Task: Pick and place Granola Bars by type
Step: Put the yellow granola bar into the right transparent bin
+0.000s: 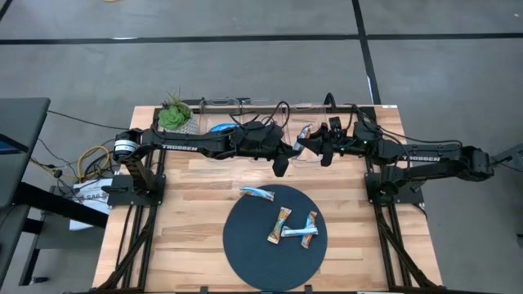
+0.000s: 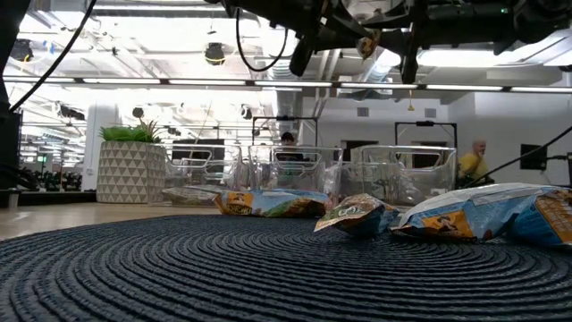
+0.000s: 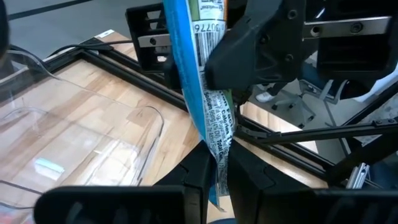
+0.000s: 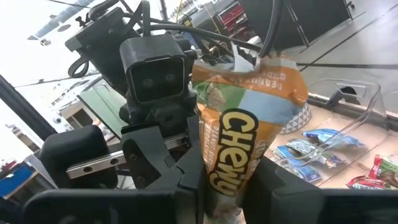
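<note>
Above the table's far edge, one granola bar (image 1: pixel 304 135) is held in the air between the two grippers, a handover by the look of it. The left gripper (image 1: pixel 288 155) is seen clamped on one end of the bar; in the left wrist view its fingers (image 3: pixel 200 177) are pressed together on the wrapper's seam. The bar's long axis runs from this gripper straight across to the right gripper (image 1: pixel 320 140), whose fingers are shown in the right wrist view closed around the other end of the bar. Both arms are thus equally near, each at one end.

Four more bars (image 1: pixel 282 224) lie on the dark round mat (image 1: pixel 245 253) near the table's front edge, well apart from both grippers.

The orange face of the held bar is given only by the right wrist view, with bars already lying in a clear bin (image 4: pixel 339 134) below; the thin edge and printed seam are given by the left wrist view.
</note>
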`<state>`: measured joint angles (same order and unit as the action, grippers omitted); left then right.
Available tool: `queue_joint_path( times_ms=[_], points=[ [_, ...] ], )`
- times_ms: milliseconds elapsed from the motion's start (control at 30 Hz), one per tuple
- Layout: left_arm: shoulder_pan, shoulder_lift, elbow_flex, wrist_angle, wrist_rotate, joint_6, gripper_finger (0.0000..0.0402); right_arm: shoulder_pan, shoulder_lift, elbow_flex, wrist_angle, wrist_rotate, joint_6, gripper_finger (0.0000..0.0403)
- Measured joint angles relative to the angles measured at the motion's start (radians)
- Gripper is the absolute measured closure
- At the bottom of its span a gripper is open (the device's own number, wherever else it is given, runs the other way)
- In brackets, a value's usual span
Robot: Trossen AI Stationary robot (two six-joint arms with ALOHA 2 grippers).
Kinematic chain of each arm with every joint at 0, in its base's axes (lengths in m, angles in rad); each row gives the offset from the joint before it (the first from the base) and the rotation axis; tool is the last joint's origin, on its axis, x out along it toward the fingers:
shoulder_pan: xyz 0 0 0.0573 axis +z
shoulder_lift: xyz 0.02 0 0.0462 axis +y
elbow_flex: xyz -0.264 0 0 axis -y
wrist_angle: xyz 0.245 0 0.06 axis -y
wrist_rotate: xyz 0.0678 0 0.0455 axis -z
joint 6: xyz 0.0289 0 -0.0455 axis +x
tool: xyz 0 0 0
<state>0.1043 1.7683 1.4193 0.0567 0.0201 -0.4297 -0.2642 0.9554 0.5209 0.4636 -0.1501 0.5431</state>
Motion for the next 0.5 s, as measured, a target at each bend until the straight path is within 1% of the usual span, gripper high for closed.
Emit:
queue_joint_path(
  times_ms=[133, 233, 333, 400, 500],
  points=[
    [0.001, 0.000, 0.000, -0.033, -0.019, -0.001, 0.0365, 0.000, 0.000, 0.000, -0.005, -0.002, -0.024, 0.0352],
    [0.008, 0.000, 0.001, -0.071, -0.011, -0.001, 0.0349, -0.005, 0.000, 0.000, -0.015, -0.009, -0.042, 0.0352],
    [0.019, 0.000, 0.001, -0.095, -0.002, -0.001, 0.0316, -0.018, 0.000, 0.000, -0.036, -0.011, -0.055, 0.0353],
    [0.027, 0.000, 0.000, -0.104, -0.001, -0.007, 0.0289, -0.028, 0.000, 0.000, -0.045, -0.011, -0.069, 0.0353],
    [0.040, 0.000, 0.000, -0.106, 0.002, -0.040, 0.0241, -0.051, 0.000, 0.000, -0.045, -0.039, -0.077, 0.0353]
  ],
)
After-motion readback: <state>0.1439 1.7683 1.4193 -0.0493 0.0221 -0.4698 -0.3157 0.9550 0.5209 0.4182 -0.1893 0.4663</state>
